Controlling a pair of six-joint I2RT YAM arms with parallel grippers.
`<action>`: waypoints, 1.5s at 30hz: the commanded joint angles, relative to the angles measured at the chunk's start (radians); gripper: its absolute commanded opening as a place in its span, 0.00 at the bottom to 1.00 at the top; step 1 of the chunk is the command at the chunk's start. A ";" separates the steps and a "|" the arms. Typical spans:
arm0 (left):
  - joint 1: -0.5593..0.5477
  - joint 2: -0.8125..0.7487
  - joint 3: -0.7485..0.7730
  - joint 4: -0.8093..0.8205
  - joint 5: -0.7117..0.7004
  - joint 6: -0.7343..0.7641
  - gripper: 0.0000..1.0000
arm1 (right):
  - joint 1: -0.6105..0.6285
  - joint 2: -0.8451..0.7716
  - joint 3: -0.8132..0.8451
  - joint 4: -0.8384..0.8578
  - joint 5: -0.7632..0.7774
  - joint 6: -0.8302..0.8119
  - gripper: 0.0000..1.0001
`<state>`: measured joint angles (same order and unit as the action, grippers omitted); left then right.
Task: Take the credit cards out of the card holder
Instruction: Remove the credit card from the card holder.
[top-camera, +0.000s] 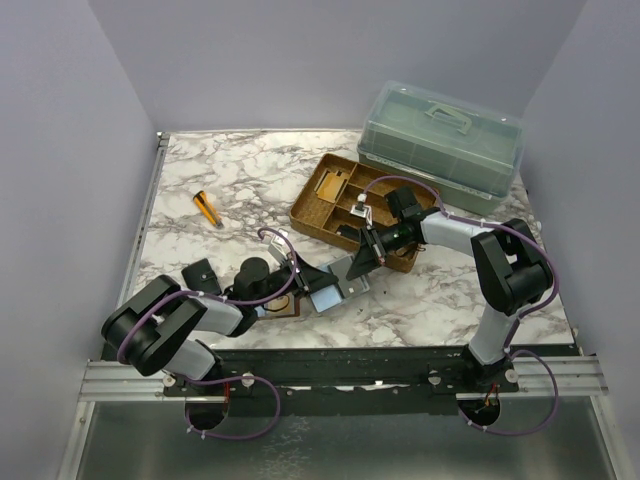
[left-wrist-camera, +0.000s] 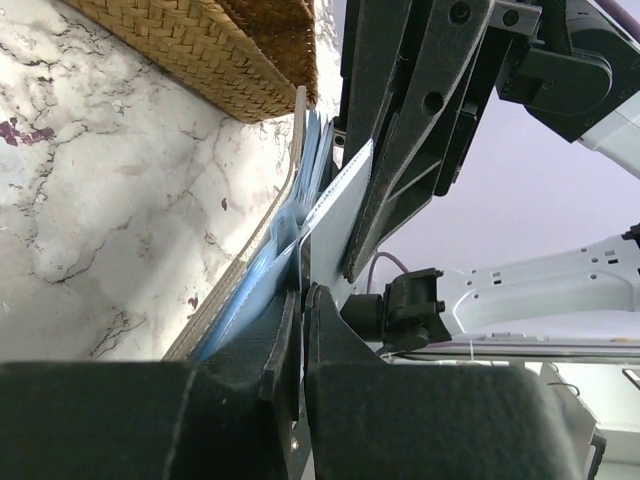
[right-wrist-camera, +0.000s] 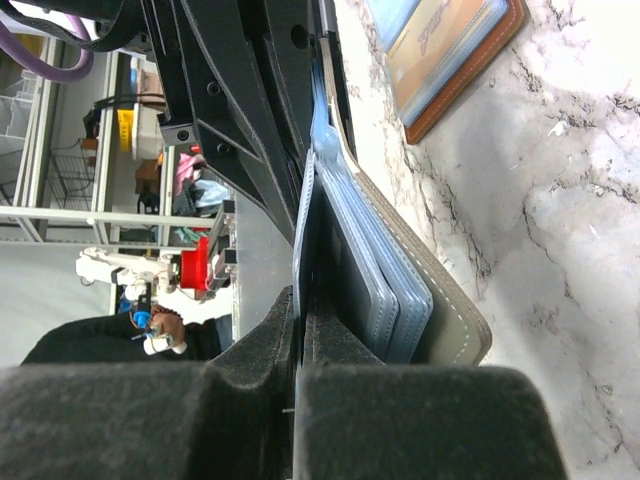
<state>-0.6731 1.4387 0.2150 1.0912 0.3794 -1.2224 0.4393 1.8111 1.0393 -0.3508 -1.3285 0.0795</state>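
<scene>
Both left fingers (left-wrist-camera: 240, 390) and right fingers (right-wrist-camera: 250, 380) are clenched on the blue-grey folder (right-wrist-camera: 400, 300). We fear opposed pulls tearing it; card holder (right-wrist-camera: 455, 50) beside it, partly hidden, seems untouched.

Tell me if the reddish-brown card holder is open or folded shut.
Open. The right wrist view shows the card holder lying spread on the marble table, its blue and tan-orange inner panels facing up.
</scene>
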 joint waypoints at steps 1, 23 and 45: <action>-0.006 0.007 0.009 0.050 0.008 0.020 0.00 | 0.033 0.003 0.007 0.021 -0.118 0.018 0.03; 0.064 -0.069 -0.086 0.043 0.063 0.070 0.00 | 0.009 -0.018 -0.001 0.015 -0.112 0.006 0.05; 0.087 -0.120 -0.091 0.015 0.101 0.084 0.00 | 0.006 -0.010 -0.001 0.015 -0.128 0.009 0.03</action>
<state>-0.5976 1.3312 0.1333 1.1240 0.4637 -1.1683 0.4557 1.8111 1.0393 -0.3305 -1.3785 0.0792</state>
